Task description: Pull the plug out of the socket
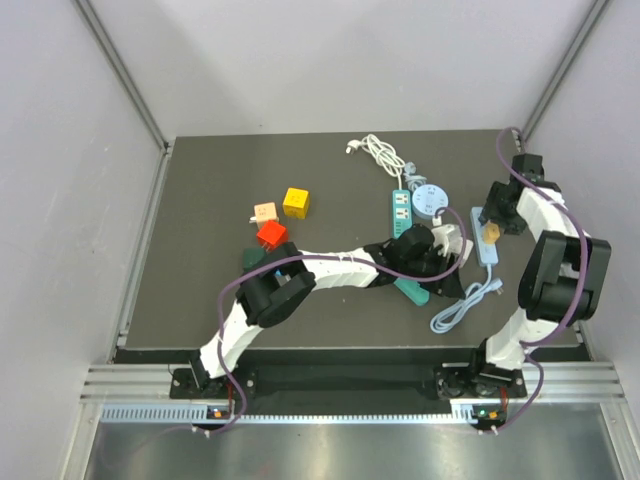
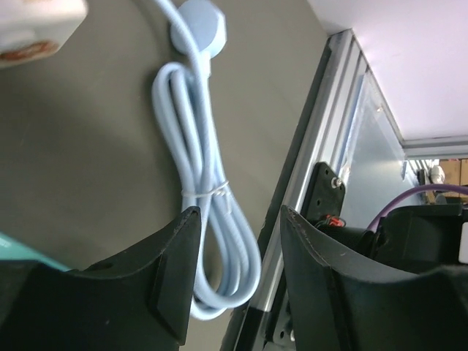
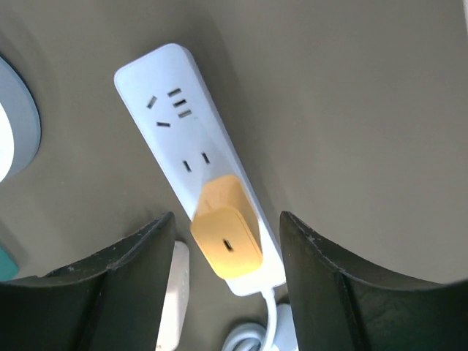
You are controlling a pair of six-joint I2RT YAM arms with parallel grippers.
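Note:
A yellow plug (image 3: 225,230) sits in a white power strip (image 3: 175,135) on the dark table; both also show in the top view, the plug (image 1: 491,233) on the strip (image 1: 487,243) at the right. My right gripper (image 3: 228,252) is open, above the plug, with a finger on either side and not touching it. My left gripper (image 2: 240,252) is open and empty over the strip's coiled pale blue cable (image 2: 208,212) near the table's front edge; in the top view it (image 1: 440,258) lies left of the strip.
A green power strip (image 1: 400,208) with a white coiled cable (image 1: 380,152), a round blue socket (image 1: 430,200), a teal plug (image 1: 411,291) and coloured cubes (image 1: 295,202) lie mid-table. A white adapter (image 3: 174,292) lies beside the strip. The metal rail (image 2: 322,175) marks the front edge.

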